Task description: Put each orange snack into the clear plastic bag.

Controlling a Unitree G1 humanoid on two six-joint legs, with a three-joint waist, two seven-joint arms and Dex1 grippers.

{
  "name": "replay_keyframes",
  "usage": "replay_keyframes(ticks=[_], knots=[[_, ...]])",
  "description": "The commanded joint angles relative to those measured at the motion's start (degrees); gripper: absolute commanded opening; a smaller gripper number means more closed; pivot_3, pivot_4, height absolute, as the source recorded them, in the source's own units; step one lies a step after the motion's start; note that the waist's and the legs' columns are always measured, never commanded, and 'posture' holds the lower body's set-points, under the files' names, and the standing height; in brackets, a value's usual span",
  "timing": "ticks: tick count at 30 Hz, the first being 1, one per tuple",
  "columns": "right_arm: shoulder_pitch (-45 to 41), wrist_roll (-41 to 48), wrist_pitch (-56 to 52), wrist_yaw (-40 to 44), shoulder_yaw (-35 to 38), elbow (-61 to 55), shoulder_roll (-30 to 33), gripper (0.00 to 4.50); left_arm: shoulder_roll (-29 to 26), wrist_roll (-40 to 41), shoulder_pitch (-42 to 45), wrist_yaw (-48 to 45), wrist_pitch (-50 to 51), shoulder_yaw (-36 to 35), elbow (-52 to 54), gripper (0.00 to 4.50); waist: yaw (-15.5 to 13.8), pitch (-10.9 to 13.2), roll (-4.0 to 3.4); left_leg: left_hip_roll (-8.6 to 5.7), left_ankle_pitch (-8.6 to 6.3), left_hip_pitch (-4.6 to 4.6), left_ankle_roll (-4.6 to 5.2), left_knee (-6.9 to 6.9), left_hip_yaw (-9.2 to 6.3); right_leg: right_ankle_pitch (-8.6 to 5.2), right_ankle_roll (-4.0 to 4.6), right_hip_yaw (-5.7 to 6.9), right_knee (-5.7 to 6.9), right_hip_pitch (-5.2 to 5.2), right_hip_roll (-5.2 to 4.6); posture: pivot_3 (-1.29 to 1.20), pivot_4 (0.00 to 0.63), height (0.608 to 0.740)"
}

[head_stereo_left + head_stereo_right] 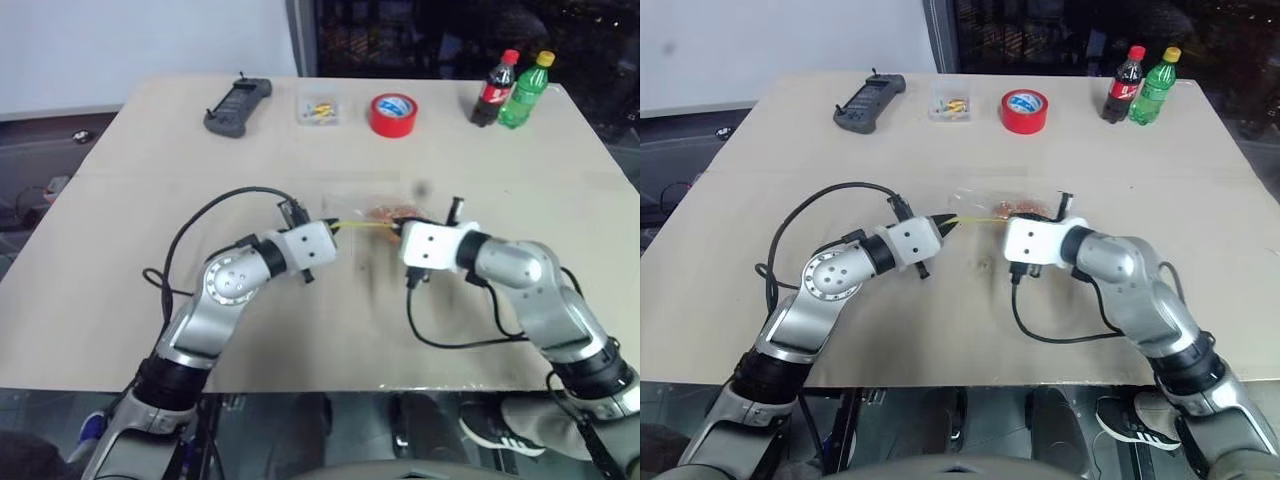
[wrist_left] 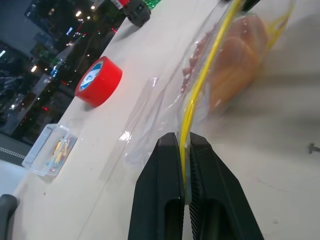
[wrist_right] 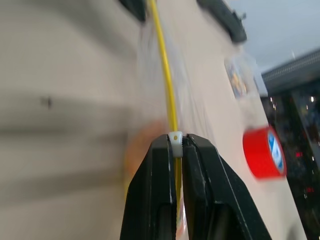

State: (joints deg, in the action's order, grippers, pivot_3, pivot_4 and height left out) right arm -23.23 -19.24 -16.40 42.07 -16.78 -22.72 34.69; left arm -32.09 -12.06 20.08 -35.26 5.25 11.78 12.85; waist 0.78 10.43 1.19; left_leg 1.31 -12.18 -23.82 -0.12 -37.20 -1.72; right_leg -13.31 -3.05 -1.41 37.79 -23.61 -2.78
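We found the left gripper (image 2: 184, 150) pinched shut on the yellow seal strip (image 2: 200, 85) of the clear plastic bag (image 2: 165, 110). The right gripper (image 3: 174, 150) was clamped on the strip's white slider (image 3: 174, 137) partway along. Between them the bag hung stretched above the table (image 1: 120, 200) near its middle. The left wrist view showed the orange snacks (image 2: 237, 55) inside the bag; from the head camera we saw them as an orange patch (image 1: 1022, 209) just beyond the right gripper. Along the table's far edge stood a black handset (image 1: 238, 104), a small clear box (image 1: 318, 109), a red tape roll (image 1: 393, 114), and two bottles (image 1: 511, 88) toward the far right corner.
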Motion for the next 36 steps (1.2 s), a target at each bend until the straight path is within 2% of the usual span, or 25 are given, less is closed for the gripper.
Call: replay_keyframes(ticks=[1, 8, 13, 14, 17, 20, 27, 31, 32, 33, 34, 36], knots=[[3.5, -0.3, -0.3, -1.1, 5.8, -1.5, 3.6, 0.33, -0.9, 1.2, 0.1, 0.5, 0.3, -3.2, -0.2, 0.0, 0.0, 0.0, 0.0, 0.0, 0.0, 0.0, 0.0, 0.0, 0.0, 0.0, 0.0, 0.0, 0.0, 0.0, 0.0, 0.0, 0.15, 0.74], [5.4, -1.7, -0.6, -4.0, 11.0, 2.7, 8.0, 0.33, -1.0, 2.4, 0.6, 0.6, 0.8, -4.3, -1.0, 0.0, 0.1, 0.0, 0.0, 0.0, 0.0, 0.02, 0.0, 0.0, 0.05, 0.0, 0.0, -0.04, -0.01, 0.0, -0.01, 0.0, 0.15, 0.74], [1.6, -0.8, 0.4, -4.8, 10.8, 5.3, 7.5, 0.33, 0.6, 3.5, 3.8, 1.1, 2.0, -4.3, -2.8, 0.0, 0.0, 0.0, 0.01, 0.0, 0.0, 0.01, 0.0, -0.01, 0.05, 0.0, -0.01, -0.04, -0.01, 0.0, 0.0, 0.0, 0.15, 0.74], [0.0, -1.0, 1.2, -5.1, 10.5, 6.7, 7.5, 0.33, 1.2, 3.9, 5.3, 1.3, 2.5, -4.4, -3.7, 0.0, 0.0, 0.0, 0.01, 0.0, 0.0, 0.01, 0.0, -0.03, 0.06, 0.0, -0.02, -0.05, -0.01, 0.0, 0.0, 0.0, 0.15, 0.74], [-10.9, -1.3, 5.4, -7.9, 10.7, 15.6, 7.7, 0.33, 3.4, 5.4, 17.5, 3.2, -0.6, -5.9, -14.9, 0.0, -0.1, 0.3, 0.03, 0.0, 0.0, 0.02, 0.0, -0.02, 0.05, 0.0, -0.01, -0.04, 0.0, 0.02, 0.0, 0.0, 0.15, 0.74], [-12.9, 0.7, 10.0, -7.1, 11.7, 18.0, 9.4, 0.33, 3.2, 6.2, 22.2, 2.6, -5.7, -6.2, -20.3, 0.0, 0.0, 0.3, 0.06, -0.02, 0.02, -0.01, 0.01, -0.14, 0.01, 0.03, -0.04, 0.01, 0.03, 0.02, 0.01, 0.0, 0.15, 0.74], [-4.2, 5.3, 10.2, -4.1, 15.1, 10.1, 11.3, 0.33, 1.5, 7.8, 16.1, -0.8, -9.2, -5.9, -15.5, 0.0, 0.1, 0.2, 0.05, -0.02, -0.04, -0.23, 0.06, 0.39, 0.13, -0.01, -0.06, -0.06, -0.55, -0.12, -0.08, 0.0, 0.15, 0.74], [6.3, 6.9, 8.2, -2.1, 15.8, 2.5, 11.8, 0.33, -0.6, 9.5, 5.7, -5.4, -8.7, -4.6, -7.5, 0.0, -0.1, 0.2, 0.05, -0.03, -0.07, -0.35, 0.09, 0.37, 0.14, 0.0, -0.07, -0.02, -0.51, -0.23, -0.13, 0.0, 0.15, 0.74], [8.5, 7.5, 7.3, -1.8, 16.2, 0.7, 11.7, 0.9, -1.2, 10.0, 3.8, -6.4, -8.5, -4.6, -5.9, 0.36, -0.2, 0.2, 0.05, -0.03, -0.07, -0.31, 0.1, 0.35, 0.13, 0.0, -0.07, -0.02, -0.45, -0.21, -0.13, 0.0, 0.15, 0.74], [10.4, 7.8, 6.5, -1.6, 16.6, -0.9, 11.6, 1.1, -1.7, 10.9, 2.2, -7.4, -7.8, -4.7, -4.4, 0.73, -0.3, 0.2, 0.06, -0.03, -0.07, -0.25, 0.1, 0.31, 0.13, 0.0, -0.07, -0.01, -0.38, -0.16, -0.13, 0.0, 0.15, 0.74], [12.1, 8.0, 5.8, -1.5, 17.0, -2.1, 11.6, 1.59, -2.1, 12.1, 0.9, -8.3, -6.7, -4.9, -3.1, 0.99, -0.3, 0.2, 0.06, -0.03, -0.07, -0.23, 0.1, 0.22, 0.11, -0.01, -0.07, 0.0, -0.24, -0.15, -0.13, 0.0, 0.15, 0.74], [14.9, 8.7, 4.7, -0.9, 18.1, -4.0, 11.7, 2.69, -2.9, 14.0, -0.7, -9.8, -5.1, -5.5, -1.1, 2.03, -0.3, 0.2, 0.05, -0.02, -0.07, -0.01, 0.1, 0.07, 0.12, -0.05, -0.04, 0.0, -0.12, 0.03, -0.11, 0.0, 0.15, 0.74]])
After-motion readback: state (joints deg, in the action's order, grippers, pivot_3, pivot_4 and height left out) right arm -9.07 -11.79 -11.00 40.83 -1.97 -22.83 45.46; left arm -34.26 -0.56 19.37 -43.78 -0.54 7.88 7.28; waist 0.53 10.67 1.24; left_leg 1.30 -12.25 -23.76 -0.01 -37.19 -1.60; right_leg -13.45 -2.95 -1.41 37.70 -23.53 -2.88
